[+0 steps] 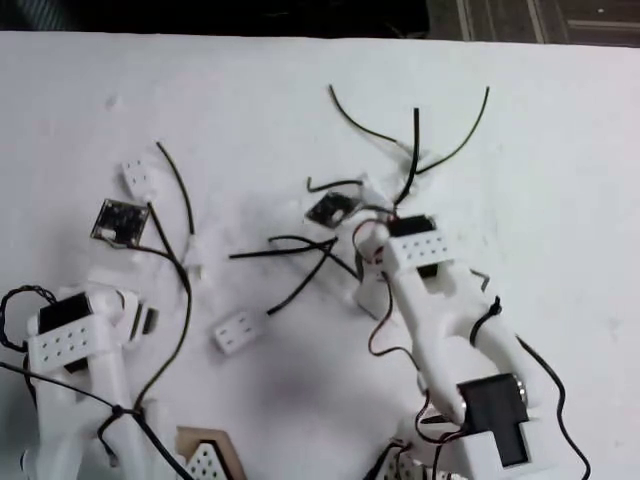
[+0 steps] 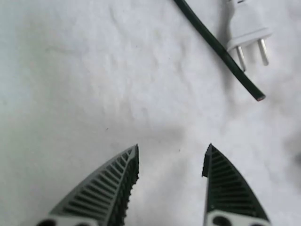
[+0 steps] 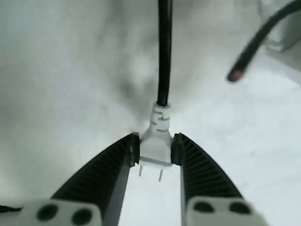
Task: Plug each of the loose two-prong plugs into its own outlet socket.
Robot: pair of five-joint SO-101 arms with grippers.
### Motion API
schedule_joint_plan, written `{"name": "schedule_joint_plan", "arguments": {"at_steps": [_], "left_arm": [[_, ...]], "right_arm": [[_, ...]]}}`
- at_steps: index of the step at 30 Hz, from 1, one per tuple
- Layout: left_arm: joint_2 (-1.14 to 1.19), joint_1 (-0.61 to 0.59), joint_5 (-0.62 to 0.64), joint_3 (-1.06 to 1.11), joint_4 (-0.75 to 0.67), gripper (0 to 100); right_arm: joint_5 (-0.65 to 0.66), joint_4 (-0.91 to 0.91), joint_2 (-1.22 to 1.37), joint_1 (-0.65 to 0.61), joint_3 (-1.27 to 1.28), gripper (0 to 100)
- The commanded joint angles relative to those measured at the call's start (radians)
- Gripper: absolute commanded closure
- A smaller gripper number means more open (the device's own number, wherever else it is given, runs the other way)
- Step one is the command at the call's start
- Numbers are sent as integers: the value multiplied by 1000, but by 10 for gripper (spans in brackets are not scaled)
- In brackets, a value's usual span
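Observation:
My right gripper [image 3: 155, 153] is shut on a white two-prong plug [image 3: 156, 143], holding its body by the sides, with the prongs pointing back toward the wrist and its black cord [image 3: 163, 52] running away. In the high view this gripper [image 1: 366, 272] sits mid-table beside a tangle of cords. My left gripper [image 2: 172, 157] is open over bare cloth with nothing between its fingers. Another white plug [image 2: 247, 29] lies ahead of it beside a cut cord end [image 2: 257, 96]. From above, that plug [image 1: 193, 258] lies up and right of the left gripper [image 1: 142, 315].
White socket blocks lie at the far left [image 1: 138, 177] and at centre front [image 1: 237, 331]. Black square parts sit at the left [image 1: 120, 222] and centre [image 1: 330, 209]. Loose black cords [image 1: 410, 150] spread across the middle. A cardboard piece [image 1: 205, 455] lies at the front edge.

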Motion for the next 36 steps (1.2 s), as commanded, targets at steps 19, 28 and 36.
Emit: {"name": "schedule_joint_plan", "arguments": {"at_steps": [19, 28, 36], "left_arm": [[-31, -7, 11, 2, -15, 774], [-31, -7, 11, 2, -15, 774], [-31, -7, 11, 2, -15, 774]], "right_arm": [[-31, -33, 162, 65, -103, 858], [-37, 74, 76, -4, -130, 858], [-37, 67, 56, -36, -57, 856]]}}
